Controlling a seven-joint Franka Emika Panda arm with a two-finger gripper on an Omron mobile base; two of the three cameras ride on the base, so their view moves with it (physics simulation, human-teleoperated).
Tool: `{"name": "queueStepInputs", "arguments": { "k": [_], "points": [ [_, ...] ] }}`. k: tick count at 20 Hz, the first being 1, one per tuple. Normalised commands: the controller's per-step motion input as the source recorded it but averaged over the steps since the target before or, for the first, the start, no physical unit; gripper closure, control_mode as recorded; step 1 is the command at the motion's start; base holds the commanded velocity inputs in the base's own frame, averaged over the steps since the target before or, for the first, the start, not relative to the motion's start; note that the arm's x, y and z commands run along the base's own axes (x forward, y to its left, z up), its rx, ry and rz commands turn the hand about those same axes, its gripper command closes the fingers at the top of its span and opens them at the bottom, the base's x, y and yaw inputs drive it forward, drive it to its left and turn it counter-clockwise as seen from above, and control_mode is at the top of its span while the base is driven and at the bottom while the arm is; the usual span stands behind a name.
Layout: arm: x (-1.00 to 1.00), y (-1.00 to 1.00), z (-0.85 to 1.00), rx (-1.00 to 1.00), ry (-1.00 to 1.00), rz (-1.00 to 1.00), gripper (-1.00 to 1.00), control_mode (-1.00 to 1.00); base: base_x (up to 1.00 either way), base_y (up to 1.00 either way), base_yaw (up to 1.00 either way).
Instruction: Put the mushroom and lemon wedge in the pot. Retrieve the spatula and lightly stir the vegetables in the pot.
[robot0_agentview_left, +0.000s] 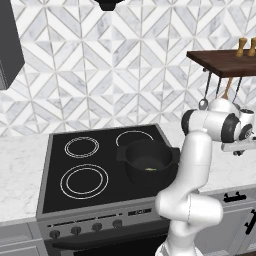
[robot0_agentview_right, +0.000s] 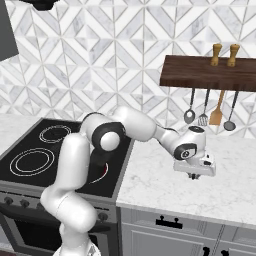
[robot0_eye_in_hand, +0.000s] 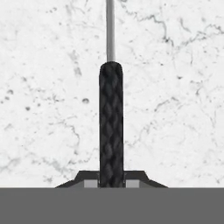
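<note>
Spatula (robot0_eye_in_hand: 111, 122) handle sits clamped between the 2 fingers (robot0_eye_in_hand: 90, 183).

One pot (robot0_agentview_left: 149, 160), four hanging utensils (robot0_agentview_right: 189, 116), two shakers (robot0_agentview_right: 216, 54).

No readable text, labels, numbers anywhere.

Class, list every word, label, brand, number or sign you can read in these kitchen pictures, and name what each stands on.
None can be read: the stove, its knobs, the pot, the wooden shelf and the black handle between the gripper fingertips all bear no text.
</note>
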Motion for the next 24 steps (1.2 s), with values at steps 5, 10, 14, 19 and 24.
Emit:
{"name": "queueStepInputs", "arguments": {
  "k": [5,10,14,19,24],
  "points": [
    [0.00,0.00,0.00,0.00,0.00,0.00,1.00,-1.00,0.00,0.00,0.00],
    [-0.02,0.00,0.00,-0.01,-0.01,0.00,1.00,-1.00,0.00,0.00,0.00],
    [-0.33,0.09,0.25,0.00,-0.25,0.05,1.00,-1.00,0.00,0.00,0.00],
    [-0.54,0.16,0.48,0.00,-0.41,0.05,1.00,-1.00,0.00,0.00,0.00],
    [-0.66,0.30,0.64,-0.01,-0.40,0.05,1.00,-1.00,0.00,0.00,0.00]
  ]
}}
